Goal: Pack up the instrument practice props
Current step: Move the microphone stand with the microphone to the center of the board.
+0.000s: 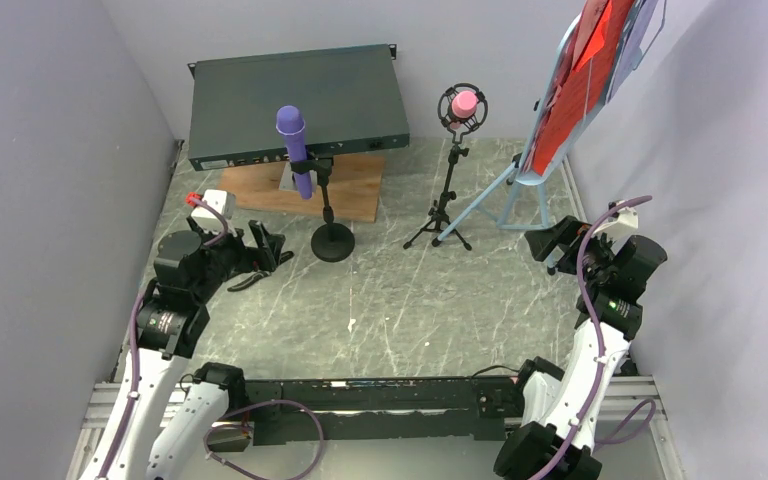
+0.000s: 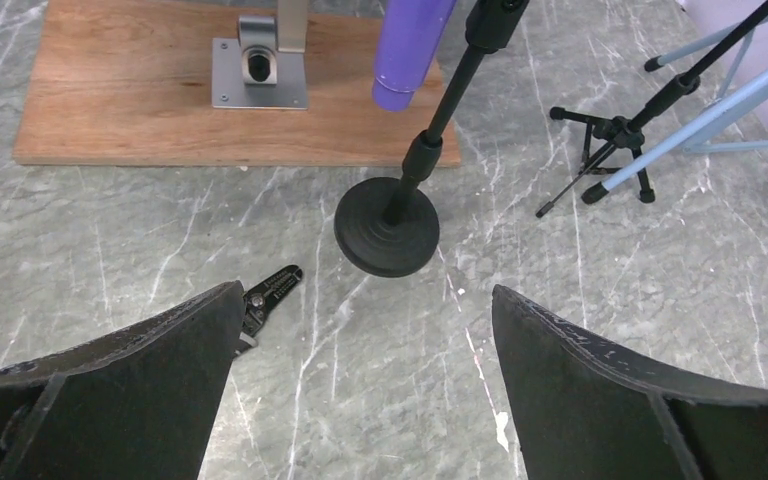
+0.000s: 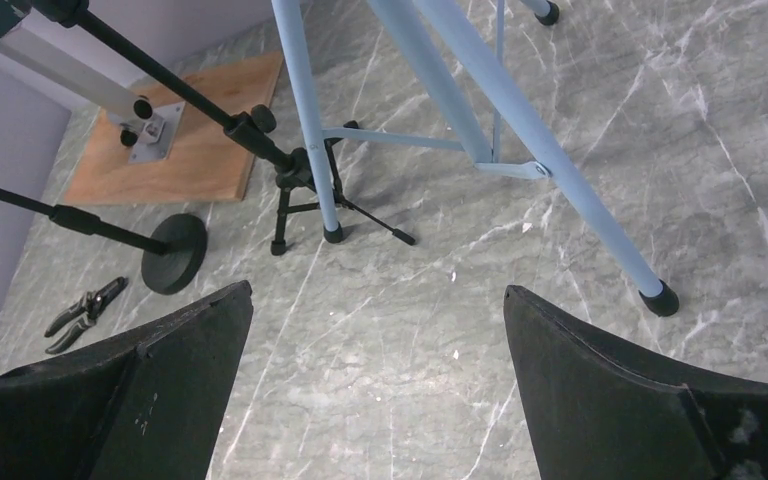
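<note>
A purple toy microphone sits clipped in a black round-base holder, also in the left wrist view. A pink microphone sits in a black tripod holder. A light-blue music tripod at the back right carries red sheets; its legs show in the right wrist view. My left gripper is open and empty, left of the round base. My right gripper is open and empty near the blue tripod's feet.
A dark green rack box is held up at the back on a metal post above a brown wooden board. Black pliers lie on the marble table by my left gripper, also seen in the left wrist view. Grey walls close in both sides.
</note>
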Controlling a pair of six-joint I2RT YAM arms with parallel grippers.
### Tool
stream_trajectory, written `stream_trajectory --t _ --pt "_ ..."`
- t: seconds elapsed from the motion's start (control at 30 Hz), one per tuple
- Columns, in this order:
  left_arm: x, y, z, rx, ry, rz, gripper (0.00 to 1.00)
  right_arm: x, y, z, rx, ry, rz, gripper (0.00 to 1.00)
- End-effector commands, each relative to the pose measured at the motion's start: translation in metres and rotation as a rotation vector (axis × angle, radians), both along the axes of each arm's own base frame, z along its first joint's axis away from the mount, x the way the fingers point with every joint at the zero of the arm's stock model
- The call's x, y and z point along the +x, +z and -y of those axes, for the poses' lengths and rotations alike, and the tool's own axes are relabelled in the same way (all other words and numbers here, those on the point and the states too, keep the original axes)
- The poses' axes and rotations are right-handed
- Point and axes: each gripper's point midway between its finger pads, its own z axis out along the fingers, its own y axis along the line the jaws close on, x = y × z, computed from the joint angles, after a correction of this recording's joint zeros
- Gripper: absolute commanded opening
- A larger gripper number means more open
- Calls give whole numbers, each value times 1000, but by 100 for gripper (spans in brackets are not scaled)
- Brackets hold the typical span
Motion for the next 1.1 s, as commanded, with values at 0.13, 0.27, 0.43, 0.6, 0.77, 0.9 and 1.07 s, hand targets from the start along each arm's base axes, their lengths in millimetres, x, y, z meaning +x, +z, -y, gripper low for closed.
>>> stream_trajectory --t 0.13,0.27,0.43,0.6,0.77,0.9,1.07 --pt "-1 10 21 -44 -126 32 99 4 19 2 -17 1 58 100" --pt "-1 10 26 -52 -154 28 99 4 18 -4 -15 39 65 100" --pt "0 8 33 -72 -195 18 99 -3 8 -21 -75 193 105 100" --pt "3 1 47 -94 -271 -20 99 -22 -5 -58 -164 492 220 100" --pt "3 -6 71 -188 -385 -101 99 -21 -12 -57 -181 513 193 100" --pt "7 -6 85 -283 -433 -150 99 -29 -15 -66 -187 594 198 100" --pt "13 -1 90 -348 -432 -160 99 -32 -18 -73 -227 634 203 100"
